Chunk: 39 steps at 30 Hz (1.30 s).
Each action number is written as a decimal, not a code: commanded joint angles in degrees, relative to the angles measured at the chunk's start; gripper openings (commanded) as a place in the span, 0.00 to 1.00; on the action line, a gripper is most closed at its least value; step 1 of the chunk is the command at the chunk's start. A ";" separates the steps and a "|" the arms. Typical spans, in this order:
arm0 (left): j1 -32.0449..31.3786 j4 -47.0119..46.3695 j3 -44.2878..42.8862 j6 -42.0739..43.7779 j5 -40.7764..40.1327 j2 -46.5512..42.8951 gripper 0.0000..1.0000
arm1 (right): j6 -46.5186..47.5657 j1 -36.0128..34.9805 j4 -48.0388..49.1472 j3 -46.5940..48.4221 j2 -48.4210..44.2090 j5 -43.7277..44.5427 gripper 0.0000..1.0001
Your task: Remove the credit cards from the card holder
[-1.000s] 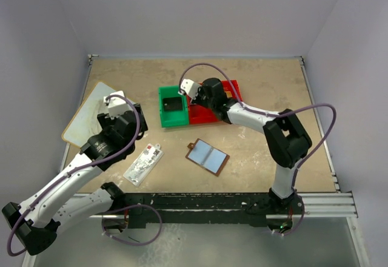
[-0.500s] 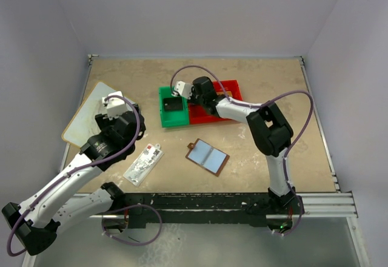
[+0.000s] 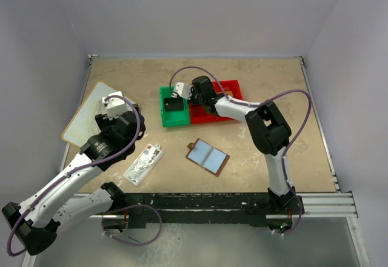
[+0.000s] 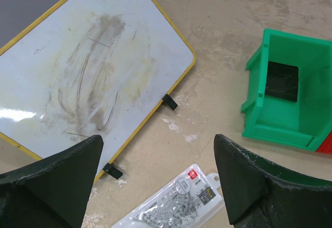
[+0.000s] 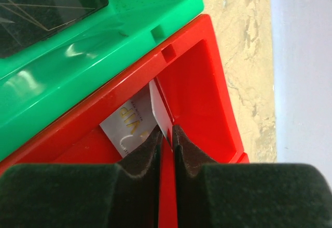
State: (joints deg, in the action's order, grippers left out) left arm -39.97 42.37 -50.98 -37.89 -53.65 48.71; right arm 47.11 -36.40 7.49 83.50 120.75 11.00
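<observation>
Top external view: the card holder [image 3: 207, 156] lies open on the table [image 3: 260, 79], near of the bins and well apart from both arms.
The left gripper [image 4: 158, 147] hangs spread wide and holds nothing, above a whiteboard [image 4: 88, 67] and a packet [image 4: 176, 202]. A black card [image 4: 281, 82] lies in the green bin [image 4: 259, 129]. Over the red bin [image 5: 202, 83], the right gripper [image 5: 166, 134] is a slit apart around a white card [image 5: 129, 124]; whether it pinches the card I cannot tell. The card's print is partly hidden.
</observation>
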 commanded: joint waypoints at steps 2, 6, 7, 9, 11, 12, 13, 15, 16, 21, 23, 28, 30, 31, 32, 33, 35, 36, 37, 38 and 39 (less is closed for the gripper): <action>0.19 -0.34 -0.93 0.81 -1.12 0.13 0.85 | -1.51 0.01 -3.16 3.32 -0.11 -2.52 0.17; 0.23 -0.58 -0.90 1.18 -0.41 1.00 0.85 | -2.53 -0.06 -3.70 3.59 -0.46 -4.21 0.21; 0.24 -0.54 -0.93 1.15 -0.41 1.16 0.85 | -2.74 -0.03 -3.78 3.58 -0.50 -4.65 0.21; 0.24 -0.53 -1.02 1.24 -0.32 1.34 0.85 | -3.26 -0.01 -3.93 3.53 -0.80 -5.16 0.24; 0.21 -0.53 -0.91 1.32 -0.19 1.37 0.85 | -3.63 -0.04 -3.92 3.40 -1.01 -5.76 0.28; 0.19 -0.53 -0.94 1.34 -0.22 1.46 0.85 | -3.85 -0.05 -3.71 3.31 -0.97 -5.78 0.28; 0.21 -0.58 -0.88 1.33 -0.23 1.42 0.85 | -4.01 -0.05 -3.63 3.33 -0.98 -5.80 0.28; 0.20 -0.53 -0.96 1.41 -0.21 1.54 0.85 | -4.14 -0.04 -3.68 3.43 -0.79 -5.45 0.29; 0.21 -0.58 -0.96 1.42 -0.16 1.64 0.85 | -4.29 0.01 -3.43 3.27 -0.73 -5.32 0.29; 0.21 -0.53 -0.92 1.63 0.14 2.17 0.85 | -4.05 -0.07 -3.17 2.25 -0.83 -4.70 0.29; 0.18 -0.53 -0.93 1.62 0.26 2.21 0.85 | -4.02 -0.02 -2.75 1.76 -1.23 -4.70 0.29; 0.22 -0.78 -0.83 1.80 1.10 1.94 0.85 | -4.65 -0.02 -1.13 0.26 -2.79 -5.65 0.35; 0.18 -0.88 -0.79 1.91 1.26 1.77 0.85 | -4.57 -0.01 -0.67 0.08 -2.64 -4.93 0.35; 0.15 -0.88 -0.76 1.94 1.28 1.81 0.85 | -4.53 -0.02 -0.65 0.15 -2.37 -4.47 0.35; 0.23 -0.90 -0.78 2.02 1.34 1.87 0.85 | -4.43 -0.04 -0.71 0.33 -2.17 -4.01 0.35; 0.26 -0.93 -0.76 2.00 1.32 1.88 0.85 | -4.40 -0.02 -0.53 0.34 -2.12 -3.52 0.35; 0.21 -0.89 -0.71 1.96 1.33 1.92 0.85 | -5.16 0.03 0.09 0.21 -2.39 -2.78 0.35; 0.22 -0.87 -0.78 1.94 1.35 1.93 0.85 | -5.78 0.06 0.53 0.13 -2.81 -2.98 0.36; 0.21 -0.88 -0.79 2.04 1.28 1.90 0.85 | -6.54 0.16 1.23 -0.18 -3.42 -3.27 0.36; 0.19 -0.89 -0.73 2.03 1.22 1.83 0.85 | -7.42 0.17 2.18 -0.63 -4.33 -3.53 0.36; 0.23 -0.89 -0.78 2.02 1.04 1.77 0.85 | -8.64 0.23 3.18 -1.13 -5.40 -3.68 0.36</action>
State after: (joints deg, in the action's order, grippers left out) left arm -39.97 42.41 -50.98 -36.80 -52.25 51.05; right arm 42.22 -36.36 6.09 83.50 120.68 6.92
